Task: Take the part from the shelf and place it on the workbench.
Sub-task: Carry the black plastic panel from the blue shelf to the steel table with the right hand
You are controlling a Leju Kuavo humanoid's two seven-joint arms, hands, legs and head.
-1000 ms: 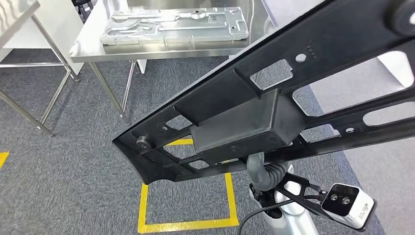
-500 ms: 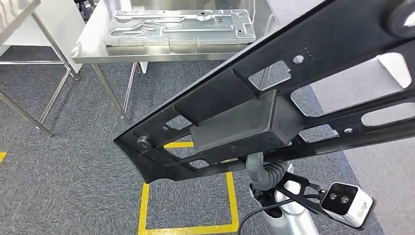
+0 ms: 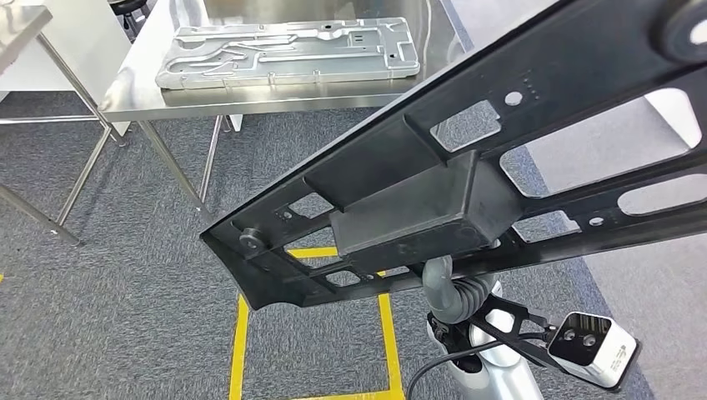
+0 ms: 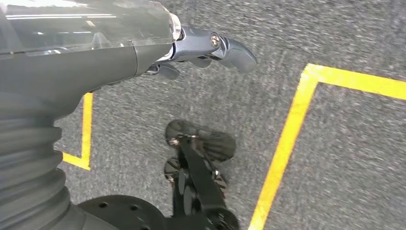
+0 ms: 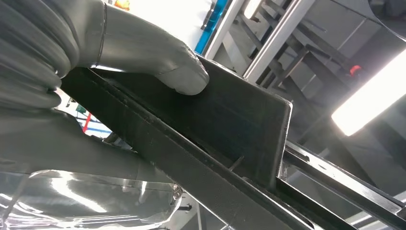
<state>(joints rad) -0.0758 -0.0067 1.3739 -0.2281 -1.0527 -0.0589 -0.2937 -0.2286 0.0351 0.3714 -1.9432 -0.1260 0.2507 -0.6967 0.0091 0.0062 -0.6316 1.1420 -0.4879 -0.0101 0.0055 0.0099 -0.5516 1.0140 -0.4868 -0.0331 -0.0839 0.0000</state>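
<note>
A long black frame-like part (image 3: 433, 192) with cut-outs and a box-shaped block crosses the head view slantwise, lifted above the floor. My right hand (image 3: 450, 292) grips it from underneath; the right wrist view shows the thumb (image 5: 158, 57) pressed on the block of the part (image 5: 230, 120). The steel workbench (image 3: 133, 92) stands ahead at the upper left, and the part's lower end hangs short of it. My left hand (image 4: 201, 48) hangs over the carpet, fingers loosely apart and holding nothing.
A silver metal plate (image 3: 283, 52) lies flat on the workbench. A second steel table (image 3: 17, 25) stands at the far left. Yellow tape (image 3: 388, 333) marks a square on the grey carpet below the part.
The whole picture has shifted: the workbench now sits further left and the yellow square lower, so the camera moved. The part stays in my right hand in the same pose.
</note>
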